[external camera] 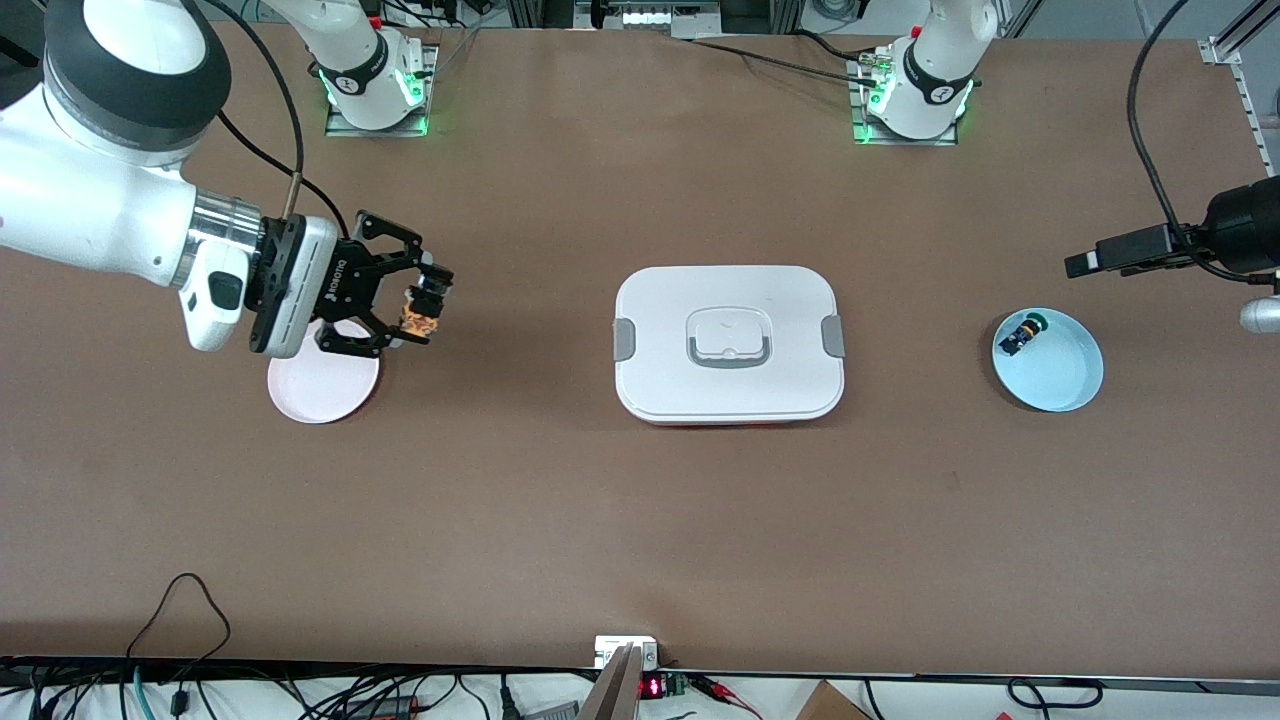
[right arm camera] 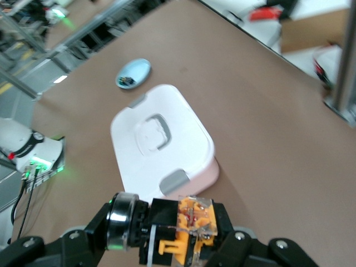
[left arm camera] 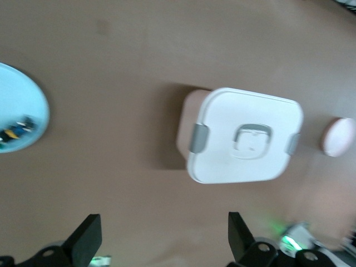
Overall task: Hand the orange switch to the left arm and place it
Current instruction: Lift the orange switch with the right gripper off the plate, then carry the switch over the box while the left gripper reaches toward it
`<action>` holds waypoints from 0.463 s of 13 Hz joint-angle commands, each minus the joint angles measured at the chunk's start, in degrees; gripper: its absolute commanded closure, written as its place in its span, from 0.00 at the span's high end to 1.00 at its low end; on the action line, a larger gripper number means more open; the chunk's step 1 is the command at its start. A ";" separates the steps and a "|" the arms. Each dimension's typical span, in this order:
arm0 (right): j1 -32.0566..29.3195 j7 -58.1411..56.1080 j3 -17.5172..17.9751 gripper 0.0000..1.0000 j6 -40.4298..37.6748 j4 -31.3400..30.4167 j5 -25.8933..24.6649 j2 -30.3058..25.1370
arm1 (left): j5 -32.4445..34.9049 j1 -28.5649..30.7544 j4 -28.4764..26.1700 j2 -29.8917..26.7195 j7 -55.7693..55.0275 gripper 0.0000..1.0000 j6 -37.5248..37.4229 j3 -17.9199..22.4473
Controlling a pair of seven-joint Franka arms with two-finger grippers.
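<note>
Front view: right gripper [external camera: 408,300] pinches the orange switch [external camera: 424,310] in the air just beside the pink plate [external camera: 322,385], at the right arm's end; the box [external camera: 729,342] sits mid-table. Left wrist view: left gripper [left arm camera: 161,239] fingers [left arm camera: 86,238] spread wide above bare table near the box [left arm camera: 245,136]. Right wrist view: the orange switch [right arm camera: 192,222] is clamped between the fingers.

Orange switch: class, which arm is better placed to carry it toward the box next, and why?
Right. The right gripper is shut on the orange switch above the pink plate; the left gripper is open and empty above the blue plate.
</note>
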 commanded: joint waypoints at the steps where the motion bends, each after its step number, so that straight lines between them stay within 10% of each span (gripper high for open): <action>1: 1.34 -10.80 0.18 0.20 -0.09 -0.41 8.30 1.01 | -10.29 1.64 -0.11 3.41 0.97 1.00 -2.64 -0.09; 6: 2.22 -29.43 0.18 0.18 -2.29 -0.59 19.56 1.28 | -30.51 1.65 -3.72 7.98 1.06 1.00 -6.33 -0.44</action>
